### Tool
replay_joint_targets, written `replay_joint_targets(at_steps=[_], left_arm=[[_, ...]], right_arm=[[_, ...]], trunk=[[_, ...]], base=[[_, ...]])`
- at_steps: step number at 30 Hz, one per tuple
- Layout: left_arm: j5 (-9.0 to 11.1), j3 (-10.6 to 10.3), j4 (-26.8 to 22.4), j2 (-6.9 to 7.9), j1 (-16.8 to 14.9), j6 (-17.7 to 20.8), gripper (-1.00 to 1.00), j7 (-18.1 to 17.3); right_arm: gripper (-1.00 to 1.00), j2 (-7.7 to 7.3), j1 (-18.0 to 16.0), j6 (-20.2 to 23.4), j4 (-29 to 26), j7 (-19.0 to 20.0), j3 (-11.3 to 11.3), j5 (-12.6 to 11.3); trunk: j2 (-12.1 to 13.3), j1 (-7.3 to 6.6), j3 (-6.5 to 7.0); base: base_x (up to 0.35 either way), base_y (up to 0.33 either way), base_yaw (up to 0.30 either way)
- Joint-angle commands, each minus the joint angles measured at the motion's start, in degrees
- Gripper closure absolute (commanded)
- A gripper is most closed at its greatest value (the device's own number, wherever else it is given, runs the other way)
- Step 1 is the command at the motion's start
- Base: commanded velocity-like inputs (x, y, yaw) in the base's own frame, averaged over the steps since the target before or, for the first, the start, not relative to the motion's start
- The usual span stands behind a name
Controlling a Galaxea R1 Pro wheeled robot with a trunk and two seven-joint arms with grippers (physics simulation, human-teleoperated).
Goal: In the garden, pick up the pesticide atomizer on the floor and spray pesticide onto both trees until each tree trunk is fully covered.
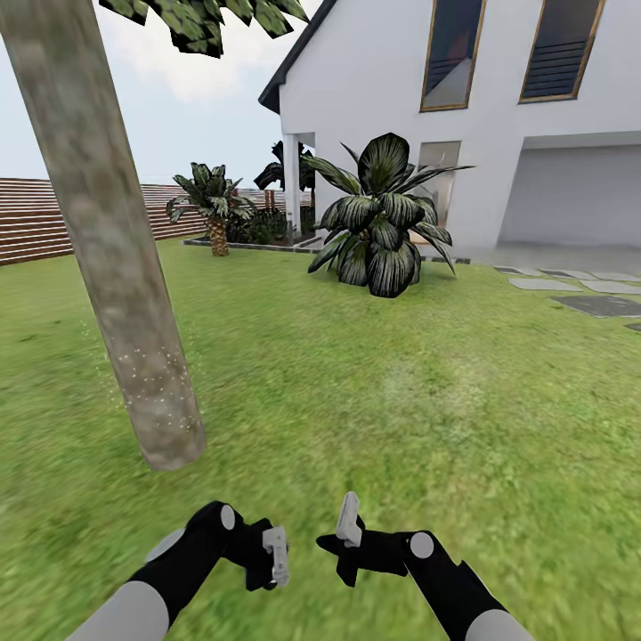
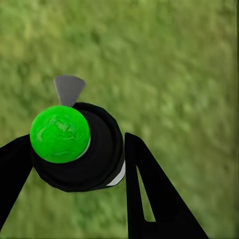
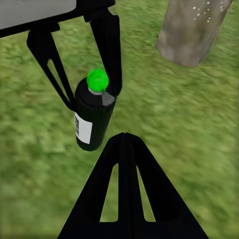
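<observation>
Between the left gripper's (image 2: 74, 164) fingers (image 2: 149, 199) sits the black atomizer (image 3: 92, 117), clamped, above grass (image 1: 401, 401); right gripper (image 3: 124, 164) closed, empty; white-specked trunk (image 1: 133, 338) stands nearby.

Tree trunk (image 1: 116, 258) stands ahead-left of my left gripper (image 1: 267, 556), leaning, its speckled base near; it blocks reach that way. Open grass (image 1: 401, 392) ahead and right, free passage. My right gripper (image 1: 347, 543) just beside left, narrow gap between. Broad-leaf shrub (image 1: 383, 218), house (image 1: 499, 116), fence (image 1: 36, 218) well apart.
</observation>
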Motion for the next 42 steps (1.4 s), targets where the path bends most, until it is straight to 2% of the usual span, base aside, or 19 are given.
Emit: replay_joint_targets(at_steps=[1, 20, 35, 42], left_arm=[[0.0, 0.0, 0.0, -0.19, 0.0, 0.0, 1.0, 0.0], [0.1, -0.1, -0.3, -3.9, 0.0, -0.1, 1.0, 0.2], [0.4, -0.1, -0.3, -5.35, 0.0, -0.5, 1.0, 0.0], [0.4, -0.1, 0.0, -5.48, 0.0, -0.4, 1.0, 0.0]], right_arm=[[1.0, 0.0, 0.0, 0.0, 0.0, 0.0, 0.0, 0.0], [1.0, 0.0, -0.1, -0.1, -0.1, 0.0, 0.0, -0.1], [1.0, 0.0, -0.1, 0.0, -0.1, -0.1, 0.0, -0.1], [1.0, 0.0, -0.1, 0.0, -0.1, -0.1, 0.0, -0.1]], trunk=[[0.0, 0.0, 0.0], [0.0, 0.0, 0.0], [0.0, 0.0, 0.0], [0.0, 0.0, 0.0]], base=[[0.0, 0.0, 0.0], [0.0, 0.0, 0.0], [0.0, 0.0, 0.0], [0.0, 0.0, 0.0]])
